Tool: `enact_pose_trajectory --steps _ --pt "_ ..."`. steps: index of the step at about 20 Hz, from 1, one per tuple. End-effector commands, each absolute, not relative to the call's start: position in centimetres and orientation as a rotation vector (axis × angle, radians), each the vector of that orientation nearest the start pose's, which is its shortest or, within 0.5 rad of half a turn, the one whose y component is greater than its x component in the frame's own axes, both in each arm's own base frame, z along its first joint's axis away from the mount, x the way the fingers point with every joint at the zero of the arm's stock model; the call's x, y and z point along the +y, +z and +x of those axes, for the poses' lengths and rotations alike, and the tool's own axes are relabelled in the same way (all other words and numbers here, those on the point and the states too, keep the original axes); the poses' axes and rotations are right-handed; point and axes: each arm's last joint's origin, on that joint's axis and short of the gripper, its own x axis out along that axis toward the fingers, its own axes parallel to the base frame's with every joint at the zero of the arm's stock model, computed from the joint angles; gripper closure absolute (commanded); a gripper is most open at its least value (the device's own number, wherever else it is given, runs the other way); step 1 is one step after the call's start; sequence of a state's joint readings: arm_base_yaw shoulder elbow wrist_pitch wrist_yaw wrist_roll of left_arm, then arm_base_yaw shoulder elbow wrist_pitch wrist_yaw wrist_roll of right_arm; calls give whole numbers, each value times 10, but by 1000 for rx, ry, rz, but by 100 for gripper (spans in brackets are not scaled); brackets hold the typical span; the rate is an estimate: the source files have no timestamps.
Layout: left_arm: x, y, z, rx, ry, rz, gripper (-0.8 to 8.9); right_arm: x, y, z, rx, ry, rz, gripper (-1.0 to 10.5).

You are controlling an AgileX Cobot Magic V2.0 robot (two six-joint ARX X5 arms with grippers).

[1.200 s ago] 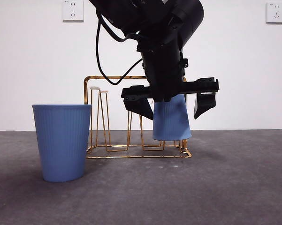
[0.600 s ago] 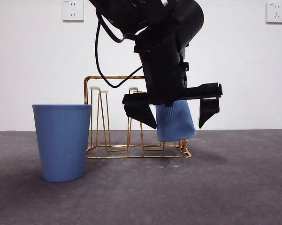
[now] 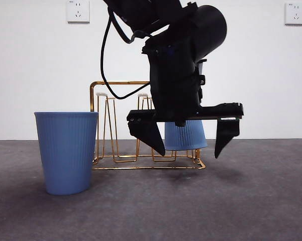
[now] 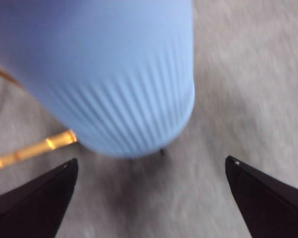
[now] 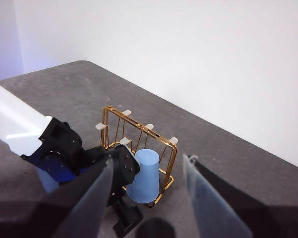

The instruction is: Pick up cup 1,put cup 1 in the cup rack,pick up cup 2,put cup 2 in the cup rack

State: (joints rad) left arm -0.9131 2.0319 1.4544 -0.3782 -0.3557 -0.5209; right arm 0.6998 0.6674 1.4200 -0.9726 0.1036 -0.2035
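Observation:
A ribbed blue cup point(image 3: 187, 136) sits upside down on the right end of the gold wire cup rack point(image 3: 115, 83). My left gripper point(image 3: 189, 153) is open, clear of this cup, close in front of it and low over the table. In the left wrist view the cup point(image 4: 104, 74) is at the upper left, beyond the spread jaws of the left gripper point(image 4: 151, 159). A second blue cup point(image 3: 66, 150) stands upright left of the rack. My right gripper point(image 5: 149, 159) is open, high above, and sees the rack point(image 5: 139, 130) and the cup point(image 5: 145, 176).
The rack's left and middle prongs point(image 3: 106, 100) carry nothing. A white wall with sockets point(image 3: 78, 11) stands behind the grey table point(image 3: 241, 201). The left arm point(image 5: 64, 148) reaches in across the table beside the rack.
My left gripper has come lower, jaws still open. The inverted cup, tilted half a second ago, now stands straighter on the rack. The upright cup has not moved.

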Motion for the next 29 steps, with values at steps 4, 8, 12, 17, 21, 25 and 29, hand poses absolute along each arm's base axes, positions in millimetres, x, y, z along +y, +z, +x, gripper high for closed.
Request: enact_pose_trajectory --steps 4,8,12,17,21,25,29 --pt "-340 203 243 927 -408 74 312 27 457 36 138 617 -288 698" --pt "-339 249 214 846 -522 94 312 27 457 36 141 616 -280 698" --pt "-313 319 184 699 -628 65 312 28 456 38 167 611 -231 698" --pt "-236 403 145 497 -622 32 312 49 453 61 274 656 -177 697" --pt "-172 434 113 415 -492 36 312 88 442 103 407 745 -167 694" --pt "-125 442 89 422 -419 67 313 139 419 156 550 888 -114 688" --pt "-100 442 75 441 -391 81 313 174 391 194 667 927 -80 651"
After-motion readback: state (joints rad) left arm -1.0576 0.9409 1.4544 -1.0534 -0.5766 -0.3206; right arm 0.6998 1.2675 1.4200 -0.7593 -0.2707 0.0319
